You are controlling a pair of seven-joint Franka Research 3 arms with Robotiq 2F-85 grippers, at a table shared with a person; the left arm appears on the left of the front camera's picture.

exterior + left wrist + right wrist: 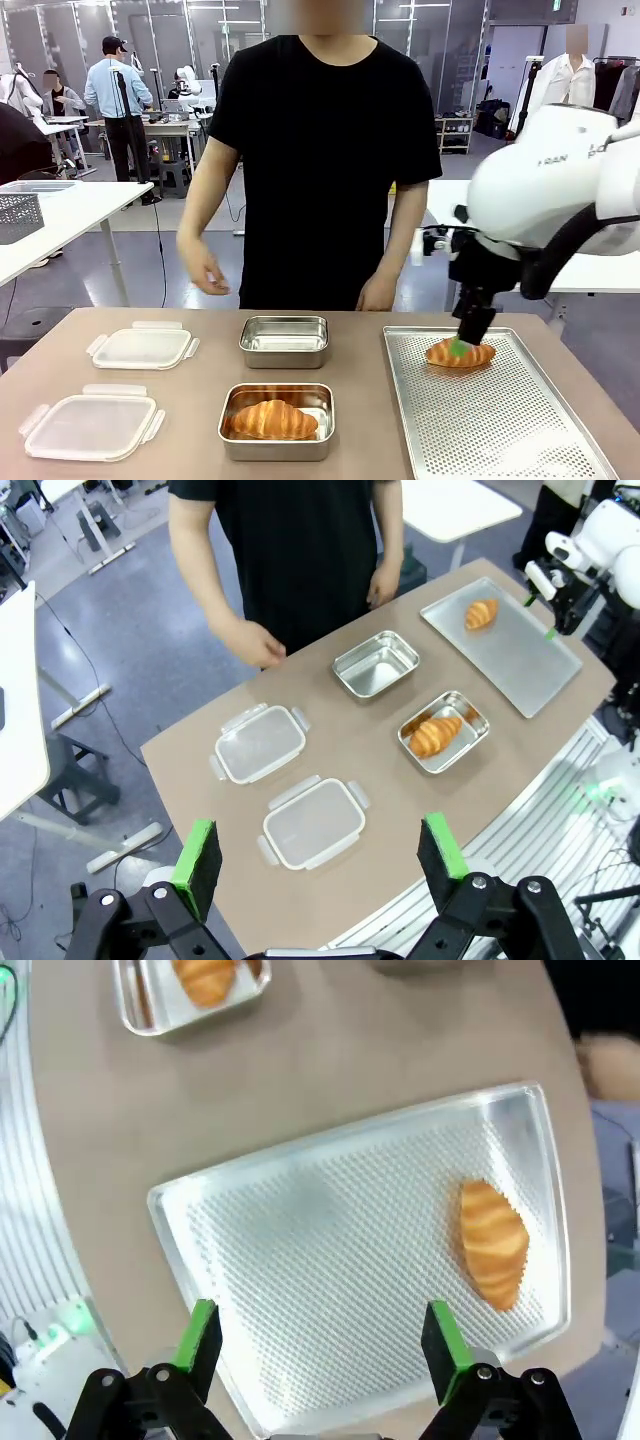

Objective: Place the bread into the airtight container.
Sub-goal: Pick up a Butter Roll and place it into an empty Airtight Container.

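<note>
One croissant lay on the far part of a perforated metal tray, at the robot's right side of the surface. The right arm's fingers hung above that tray, spread wide and holding nothing. In the right wrist view the croissant lay outside the gap between them, off beyond one finger. In the front view a green pad overlapped the pastry's top, but the wrist view showed the fingers clear of it.

A second croissant lay inside the nearer steel container, in the middle of the surface. Just beyond it stood a second steel container, which was empty. To the robot's left of these two lay two clear plastic lids with side clips, one near and one farther, both flat on the surface and apart from each other.

The left arm's fingers were high above the surface's near edge, parted wide with nothing between them, looking down over the lids, containers and tray.

A person in a black shirt stood at the far side. One hand was raised off the surface and the other hung just behind its far edge. Neither hand touched anything.
</note>
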